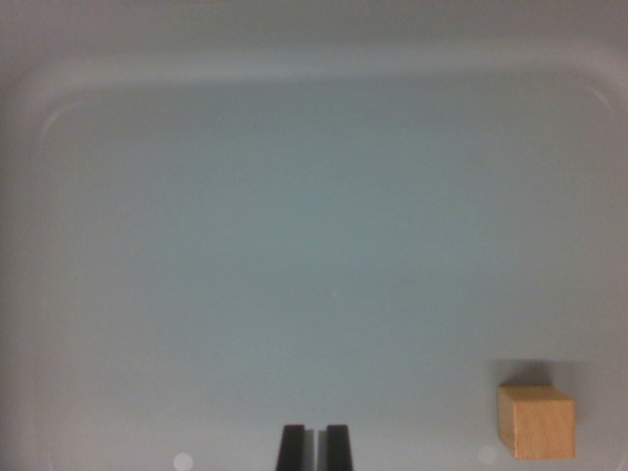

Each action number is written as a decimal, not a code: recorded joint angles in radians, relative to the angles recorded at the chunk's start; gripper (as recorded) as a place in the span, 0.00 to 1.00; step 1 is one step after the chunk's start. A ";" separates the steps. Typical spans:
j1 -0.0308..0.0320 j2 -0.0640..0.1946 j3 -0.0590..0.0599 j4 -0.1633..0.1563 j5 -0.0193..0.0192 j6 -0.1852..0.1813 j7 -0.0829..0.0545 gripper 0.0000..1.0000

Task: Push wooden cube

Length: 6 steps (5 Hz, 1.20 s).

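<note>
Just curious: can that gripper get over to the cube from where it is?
Probably yes. Nothing lies between the gripper and the cube, which sits apart toward the wrist view's right on the bare tray.

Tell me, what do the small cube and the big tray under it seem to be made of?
The cube looks like light, unpainted wood: pale tan faces with a faint grain and a matte finish. The tray looks like smooth, pale grey-white plastic, judging by its rounded moulded corners and soft sheen, though the picture is too blurred to be certain.

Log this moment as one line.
phase: approach | gripper: shut, empty, bottom centre | cube: on tray, wrist view's lower right, apart from gripper | contact: none
</note>
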 joint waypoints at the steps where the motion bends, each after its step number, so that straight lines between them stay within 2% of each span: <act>1: 0.0000 0.000 0.000 0.000 0.0000 0.000 0.000 0.00; 2: -0.0040 -0.001 -0.007 -0.025 0.0002 -0.024 -0.012 0.00; 3: -0.0040 -0.001 -0.007 -0.025 0.0002 -0.024 -0.012 0.00; 4: -0.0086 -0.002 -0.014 -0.054 0.0004 -0.051 -0.025 0.00; 5: -0.0086 -0.002 -0.014 -0.054 0.0004 -0.051 -0.025 0.00; 6: -0.0137 -0.003 -0.022 -0.085 0.0006 -0.082 -0.040 0.00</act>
